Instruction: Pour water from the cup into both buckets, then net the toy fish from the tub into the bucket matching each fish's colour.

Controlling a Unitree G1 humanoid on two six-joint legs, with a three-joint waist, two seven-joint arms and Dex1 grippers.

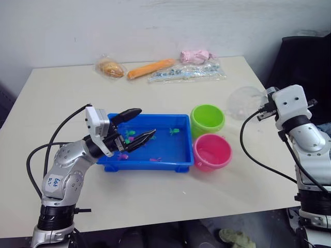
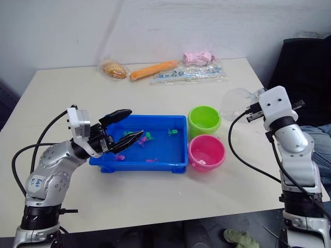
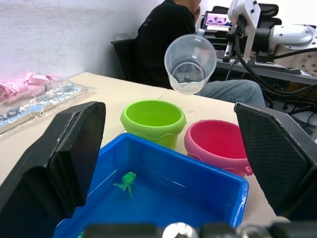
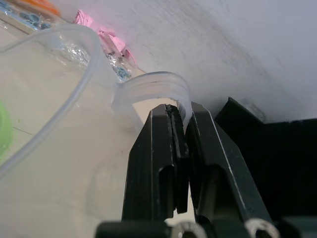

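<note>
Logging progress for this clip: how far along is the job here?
Pouring looks partly done: the pink bucket holds water, and the right gripper holds the cup tilted by its handle near the green bucket. Netting is left: fish remain in the tub, where the open left gripper hovers.

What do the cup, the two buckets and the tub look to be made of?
Cup: clear thin plastic; the background shows through it. Green bucket and pink bucket: opaque moulded plastic with a slight sheen. Tub: glossy blue plastic, probably rigid, with a rolled rim.

Beige table [image 1: 155,201], white wall [image 1: 129,26], black chair [image 1: 305,57] right.
</note>
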